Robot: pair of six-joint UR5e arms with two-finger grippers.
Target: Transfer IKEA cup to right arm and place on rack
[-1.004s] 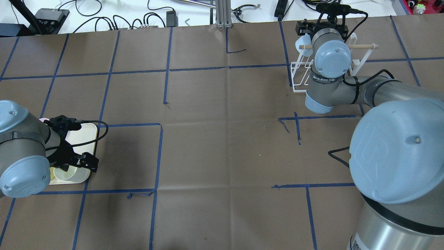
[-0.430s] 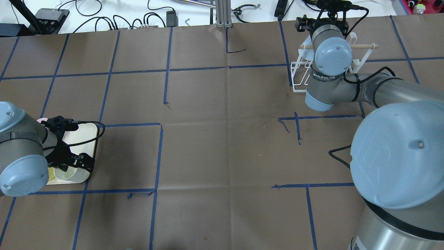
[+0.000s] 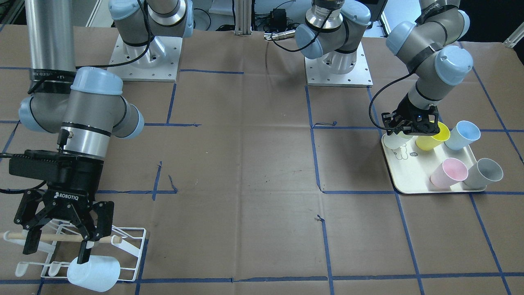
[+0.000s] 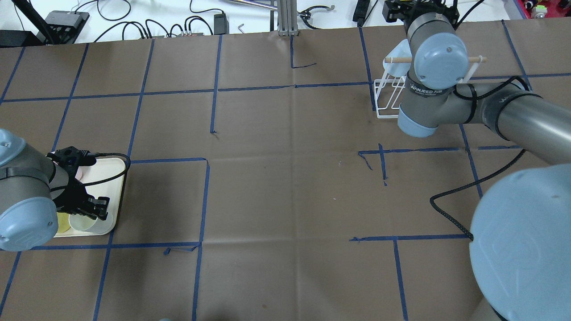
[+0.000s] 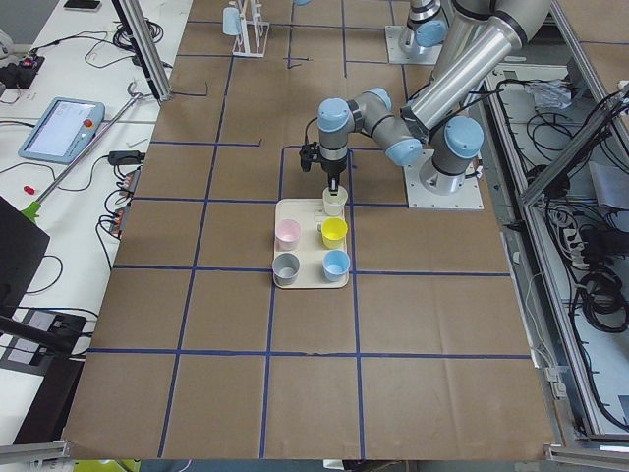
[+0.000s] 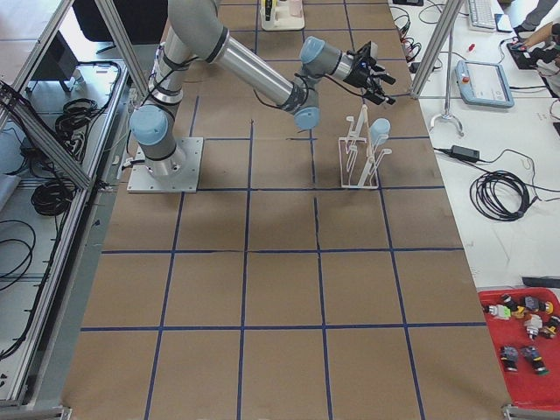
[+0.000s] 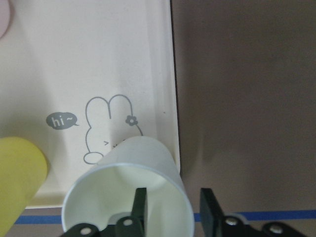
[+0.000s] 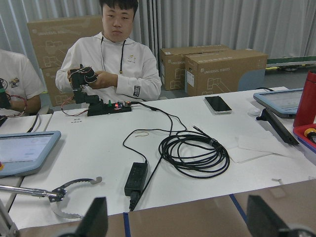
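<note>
— In the lower left of the front-facing view, which hand is that?

— My right gripper (image 3: 57, 252). It hangs over the rack (image 3: 125, 244) with its fingers spread wide and nothing between them. The wooden dowel (image 3: 53, 236) shows in the gap.

— And the cup down there?

— A pale cup (image 3: 93, 272) lies tipped on its side on the rack, at the very bottom of the frame. It is just under one of my fingertips, and I cannot tell whether that tip touches it.

— Further right?

— At the right of that view sits the cream tray (image 3: 409, 176). My left gripper (image 7: 174, 202) is low over its upper left corner, at the white cup (image 3: 394, 142). In my left wrist view one finger is inside the cup and the other outside, with the wall between them. They stand apart and do not pinch it.

— Where does that cup stand?

— Upright on the tray, by the rabbit drawing (image 7: 108, 128), just left of the yellow cup (image 3: 433, 137). The blue cup (image 3: 462, 135) is further right. The pink cup (image 3: 448, 173) and the grey cup (image 3: 485, 173) stand in the lower row.
</note>
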